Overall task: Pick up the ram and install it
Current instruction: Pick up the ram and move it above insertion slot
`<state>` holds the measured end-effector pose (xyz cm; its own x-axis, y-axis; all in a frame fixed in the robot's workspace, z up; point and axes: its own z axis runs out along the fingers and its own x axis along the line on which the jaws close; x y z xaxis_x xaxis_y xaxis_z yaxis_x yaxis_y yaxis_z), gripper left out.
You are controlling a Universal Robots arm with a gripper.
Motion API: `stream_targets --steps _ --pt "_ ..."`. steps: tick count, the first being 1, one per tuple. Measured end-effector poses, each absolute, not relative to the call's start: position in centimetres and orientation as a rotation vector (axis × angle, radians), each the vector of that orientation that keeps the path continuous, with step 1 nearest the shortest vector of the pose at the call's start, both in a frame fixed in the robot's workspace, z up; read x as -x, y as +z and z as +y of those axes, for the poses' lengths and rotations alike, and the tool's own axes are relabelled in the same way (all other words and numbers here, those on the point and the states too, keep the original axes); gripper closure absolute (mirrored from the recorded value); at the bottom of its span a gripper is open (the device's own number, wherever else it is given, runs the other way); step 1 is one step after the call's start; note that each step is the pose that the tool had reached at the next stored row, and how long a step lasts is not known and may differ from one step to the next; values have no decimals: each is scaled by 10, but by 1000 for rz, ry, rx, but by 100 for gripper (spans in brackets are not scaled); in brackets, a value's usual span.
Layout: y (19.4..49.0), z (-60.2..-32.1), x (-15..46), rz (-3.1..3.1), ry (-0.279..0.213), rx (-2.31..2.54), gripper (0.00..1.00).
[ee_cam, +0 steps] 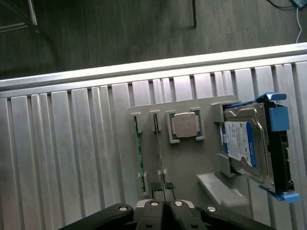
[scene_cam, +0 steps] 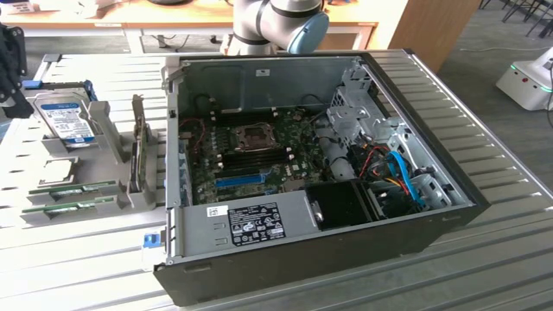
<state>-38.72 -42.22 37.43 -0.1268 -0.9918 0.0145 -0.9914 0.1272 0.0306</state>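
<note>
hard drive (ee_cam: 242, 146), cpu (ee_cam: 184, 124), computer case (scene_cam: 346, 256)

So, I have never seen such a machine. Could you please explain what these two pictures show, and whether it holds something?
It is a robot arm next to a ribbed metal table. One picture comes from a camera standing apart; the other from a camera on the arm's wrist, looking down past the end effector. On the table lies an open computer case. Beside it, a grey tray carries a hard drive, a square processor chip and two thin green memory sticks. The end effector is shut, above the tray, and appears to hold nothing: both sticks sit in their slots.
</note>
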Motion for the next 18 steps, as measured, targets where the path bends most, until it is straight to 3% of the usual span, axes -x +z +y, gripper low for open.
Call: stream_targets --steps 18 --pt "374 -422 387 -2208 -18 -2190 89"
